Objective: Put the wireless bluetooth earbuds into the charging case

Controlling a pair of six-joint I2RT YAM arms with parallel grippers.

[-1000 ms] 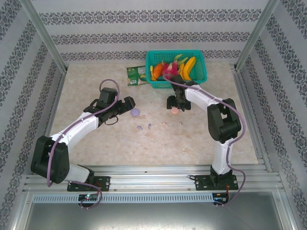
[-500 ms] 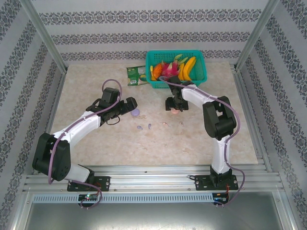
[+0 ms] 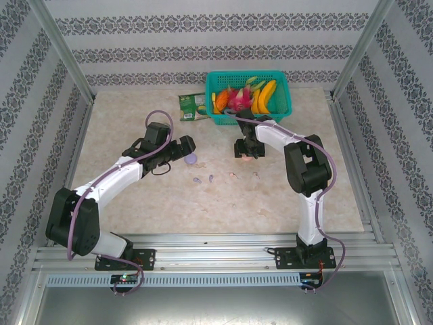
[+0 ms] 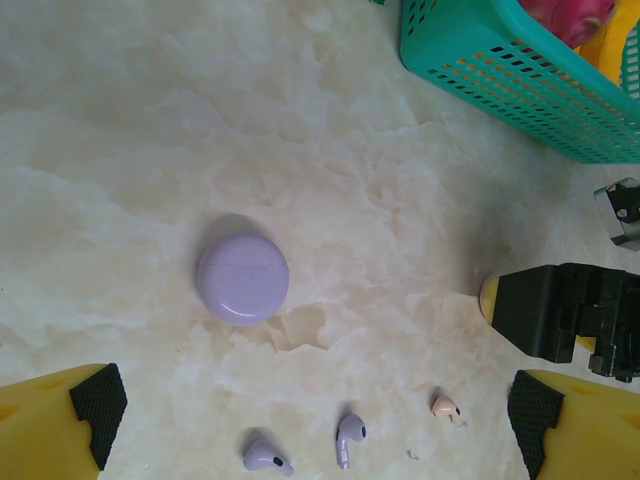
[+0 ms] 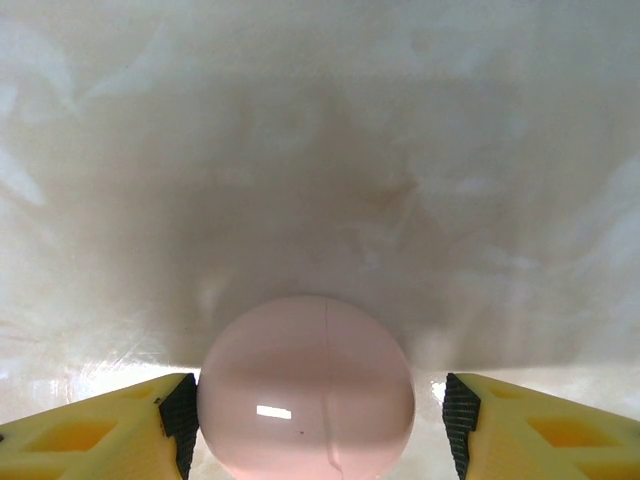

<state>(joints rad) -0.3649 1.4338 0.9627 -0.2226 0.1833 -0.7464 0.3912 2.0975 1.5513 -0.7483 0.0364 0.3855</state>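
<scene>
A round pink charging case point(image 5: 305, 385) lies on the marble table between the fingers of my right gripper point(image 5: 320, 425). The left pad point(image 5: 180, 420) touches its side, while the right pad point(image 5: 460, 420) stands a small gap away, so the jaws are open around it. A closed lavender case point(image 4: 243, 278) lies ahead of my left gripper point(image 4: 315, 412), which is wide open with nothing in it. Two purple earbuds point(image 4: 266, 457) point(image 4: 349, 436) and a pale pink earbud point(image 4: 446, 408) lie loose between its fingers. In the top view the earbuds point(image 3: 211, 178) are scattered at mid-table.
A teal basket point(image 3: 284, 108) of toy fruit stands at the back, just behind the right gripper point(image 3: 245, 147). A green packet point(image 3: 193, 107) lies to its left. Metal frame posts and patterned walls ring the table.
The right gripper has settled over the pink case and its jaws have narrowed towards it. The left arm edged slightly towards the lavender case, still wide open.
</scene>
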